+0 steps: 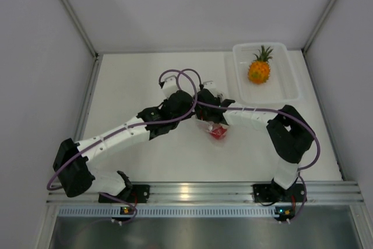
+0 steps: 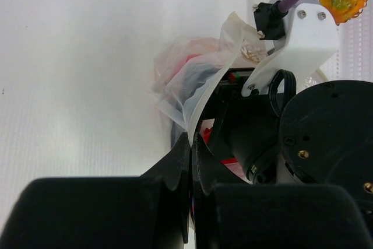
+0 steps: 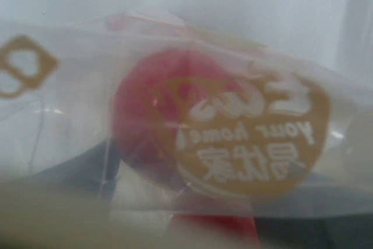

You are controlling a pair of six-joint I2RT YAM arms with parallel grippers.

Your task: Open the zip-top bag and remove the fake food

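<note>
Closest to the lens, in the right wrist view, is the thin plastic of the zip-top bag (image 3: 64,126), so near that it looks foggy. It has a gold sticker (image 3: 250,138) on it, and a red fruit (image 3: 145,109) shows through from inside. From above, the bag sits near the middle of the table (image 1: 134,80), with the red showing at its lower end. The left gripper (image 2: 191,155) is pinched tight on the bag's white zip edge. The right gripper (image 1: 211,109) is pushed right up against the bag, and its fingers are wide open, though the plastic and its own body partly hide them. The pineapple (image 1: 259,69) is already out and lies in the clear bin (image 1: 288,83) at the back right, well apart from the bag. I think the bag will be very light, soft and floppy, and a bit slippery, so it will bend and slide instead of staying put. The zip edge looks thicker and stiffer than the rest, so that seems the best place to hold it. The red fruit looks small, round and shiny, so I guess it is hard and could slip or roll away. A grab around its middle, through the bag's mouth, seems safest.
</note>
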